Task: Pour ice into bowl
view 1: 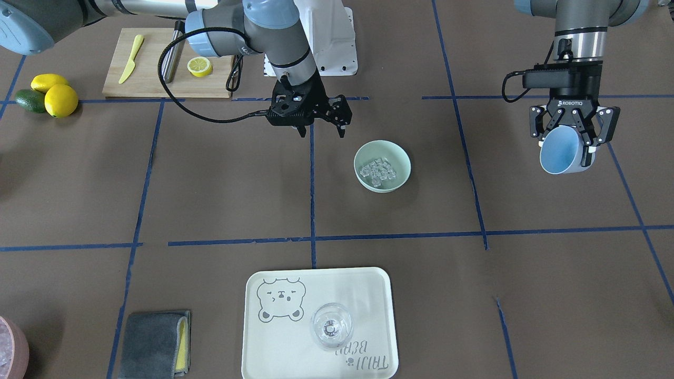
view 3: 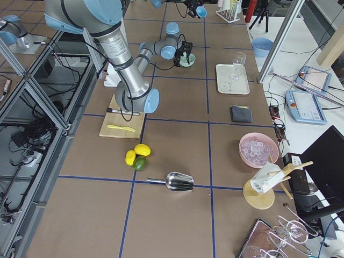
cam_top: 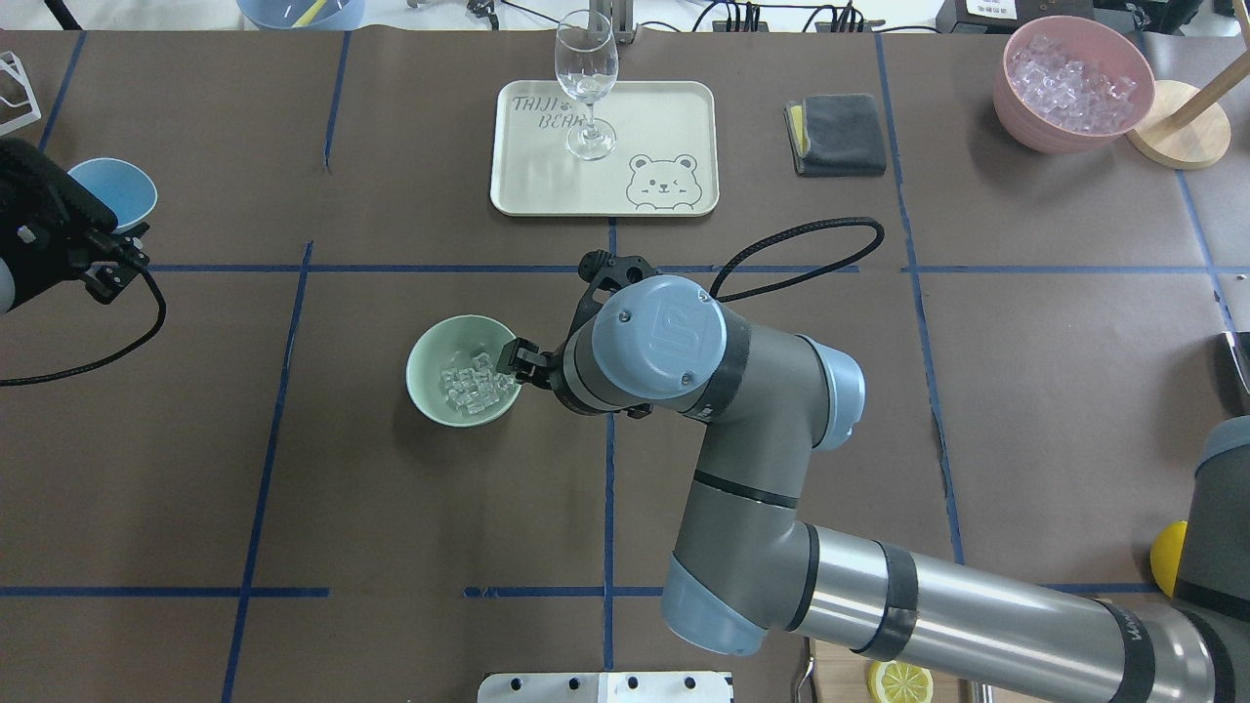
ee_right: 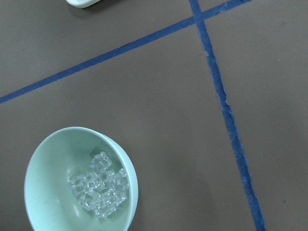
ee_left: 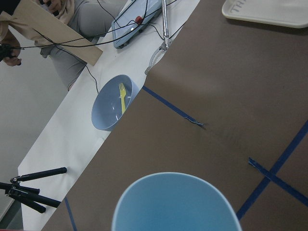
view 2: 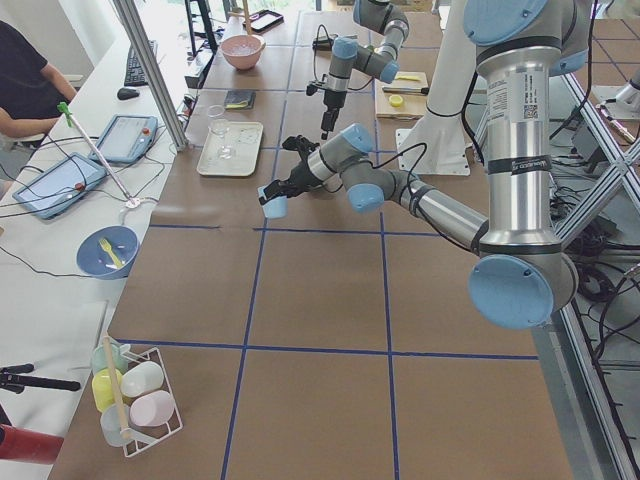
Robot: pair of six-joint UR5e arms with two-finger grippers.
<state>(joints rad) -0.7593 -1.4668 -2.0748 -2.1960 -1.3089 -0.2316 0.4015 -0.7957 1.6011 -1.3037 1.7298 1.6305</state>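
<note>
Mint-green bowl (view 1: pixel 400 158) stands upright near the middle of the counter (view 1: pixel 210 200); the ice (view 1: pixel 377 172), a cluster of clear cubes, lies inside it; right jaws spread open, holding nothing, near the bowl's rim; left jaws clamped around a tilted light blue cup (view 1: pixel 559 151), interior bare, well apart from the bowl; pink container (cam_top: pixel 1045 137) holds whitish ice; wine glass (view 1: pixel 330 326) stands on the tray (view 1: pixel 274 352).

Matte plastic bowl (view 1: pixel 399 157); glassy clear ice (view 1: pixel 377 172).

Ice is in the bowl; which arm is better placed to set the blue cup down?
Left: the left claw grips the cup; the right claw hangs open, empty, beside the bowl.
</note>
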